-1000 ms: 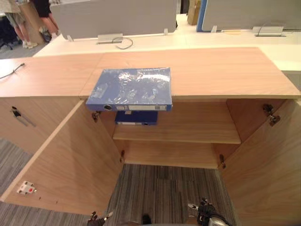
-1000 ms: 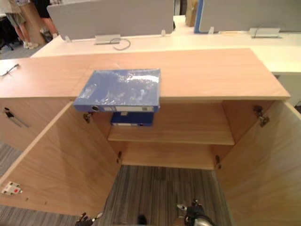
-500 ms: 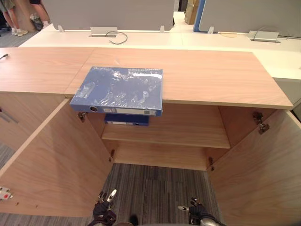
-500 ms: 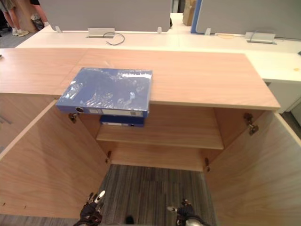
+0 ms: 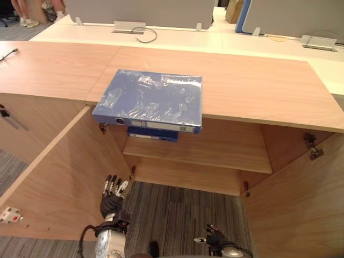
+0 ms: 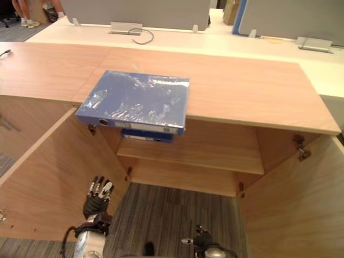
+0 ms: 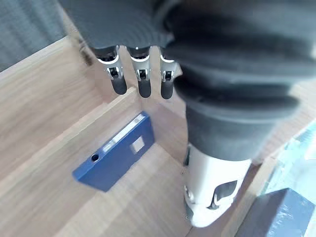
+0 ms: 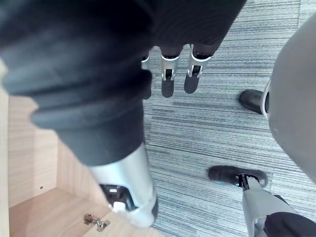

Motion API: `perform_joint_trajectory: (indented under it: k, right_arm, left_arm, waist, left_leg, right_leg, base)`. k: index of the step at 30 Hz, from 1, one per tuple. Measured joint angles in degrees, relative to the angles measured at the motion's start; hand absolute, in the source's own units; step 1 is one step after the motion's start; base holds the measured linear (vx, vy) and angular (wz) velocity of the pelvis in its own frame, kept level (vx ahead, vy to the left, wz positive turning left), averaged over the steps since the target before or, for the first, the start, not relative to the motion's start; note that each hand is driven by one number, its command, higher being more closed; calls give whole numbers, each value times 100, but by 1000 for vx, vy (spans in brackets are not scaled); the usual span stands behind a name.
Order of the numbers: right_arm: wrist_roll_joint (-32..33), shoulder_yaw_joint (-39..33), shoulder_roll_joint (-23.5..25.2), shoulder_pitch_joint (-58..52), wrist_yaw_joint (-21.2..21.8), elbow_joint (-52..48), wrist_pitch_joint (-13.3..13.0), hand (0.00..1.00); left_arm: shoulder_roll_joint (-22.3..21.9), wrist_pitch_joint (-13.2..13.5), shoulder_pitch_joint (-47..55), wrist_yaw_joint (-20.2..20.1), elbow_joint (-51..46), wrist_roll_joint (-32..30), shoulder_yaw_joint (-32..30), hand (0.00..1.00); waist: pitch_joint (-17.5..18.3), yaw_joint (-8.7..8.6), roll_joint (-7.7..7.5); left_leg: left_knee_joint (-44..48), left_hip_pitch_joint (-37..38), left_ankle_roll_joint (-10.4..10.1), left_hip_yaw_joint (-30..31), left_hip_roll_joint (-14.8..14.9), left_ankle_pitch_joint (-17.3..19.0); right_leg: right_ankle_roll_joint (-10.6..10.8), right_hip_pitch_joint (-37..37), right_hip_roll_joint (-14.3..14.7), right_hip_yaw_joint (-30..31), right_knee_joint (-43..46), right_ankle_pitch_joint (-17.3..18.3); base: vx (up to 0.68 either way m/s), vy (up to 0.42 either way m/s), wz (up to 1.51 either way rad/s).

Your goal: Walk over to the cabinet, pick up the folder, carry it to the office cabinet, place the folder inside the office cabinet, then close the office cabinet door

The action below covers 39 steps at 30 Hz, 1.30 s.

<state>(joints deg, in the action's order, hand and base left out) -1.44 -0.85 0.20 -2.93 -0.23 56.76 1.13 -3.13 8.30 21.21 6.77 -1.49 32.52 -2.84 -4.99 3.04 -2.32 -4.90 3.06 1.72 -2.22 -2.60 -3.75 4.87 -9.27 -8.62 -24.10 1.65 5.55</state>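
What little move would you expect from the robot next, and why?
Probably lifting its left hand toward the blue folder: the folder lies untouched, overhanging the front edge of the cabinet top, and the open hand is lower, in front of it, holding nothing.

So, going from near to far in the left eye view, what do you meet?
Left hand, shiny blue plastic-wrapped folder on the light wooden cabinet top, grey looped cable on the white desk, grey divider panel.
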Motion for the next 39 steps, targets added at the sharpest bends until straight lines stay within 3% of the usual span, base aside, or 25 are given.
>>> perform_joint_trajectory:
  k: [2, 8, 10, 16, 23, 28, 30, 39]
  right_arm:
    - [7, 1, 2, -1, -32, 20, -1, 0]
    - [31, 15, -13, -6, -165, 150, -31, 0]
    - [40, 96, -25, -5, -248, 165, -65, 0]
    - [28, 95, -48, 10, -392, 306, -141, 0]
    - [3, 94, -54, 65, -456, 441, -140, 0]
    - [-21, 99, -50, 77, -455, 502, -145, 0]
    - [-168, 124, -50, 73, -446, 476, -150, 0]
    - [-197, 216, -85, 82, -420, 411, -202, 0]
  left_arm:
    - [-11, 4, 57, 250, -199, -430, -13, 0]
    - [-35, 49, 187, 756, -1217, -932, -4, 0]
    - [-35, 123, 182, 1149, -1707, -1778, -18, 0]
    - [-14, 122, -56, 1868, -2107, -3428, -77, 0]
    - [32, -227, -693, 2665, -2101, -5051, -303, 0]
    - [273, -516, -1107, 2861, -1575, -6099, -394, 0]
    - [484, -749, -1242, 2880, -1277, -6662, -457, 0]
    - [810, -1051, -1584, 2881, -714, -7406, -663, 0]
  waist:
    - [-1, 10, -1]
    - [16, 59, -16]
    - [14, 59, -39]
    - [64, 55, -94]
    - [123, 10, -147]
    - [261, -41, -105]
    - [287, -64, -97]
    - [304, -178, -32]
  left_leg:
    - [-4, -4, -1, 66, -14, -40]
    - [-29, -87, -57, 226, 14, -120]
    - [-10, -127, -80, 247, 37, -138]
    - [-4, -128, -79, 219, 44, -134]
    - [-2, -28, -52, -36, 96, -65]
    - [1, 63, -62, -138, 132, -26]
    - [-3, 113, -64, -209, 157, -25]
    - [-34, 126, -112, -390, 211, -59]
  right_leg:
    - [0, -14, 0, -91, -37, 0]
    - [-2, 2, 24, -163, -47, 3]
    - [-5, 37, 49, -169, -47, 1]
    - [-5, 32, 66, -136, -98, -1]
    - [-27, 30, 90, 145, -124, -16]
    - [-70, 8, 142, 256, -139, -44]
    - [-95, -11, 158, 323, -158, -62]
    - [-170, -16, 271, 495, -359, -231]
  base:
    - [-100, -29, 15]
    - [-76, -19, 13]
    - [-35, -26, 6]
    - [7, -5, -2]
    - [1, -9, -18]
    - [-33, -14, -14]
    - [-47, -8, -15]
    - [-58, -7, -12]
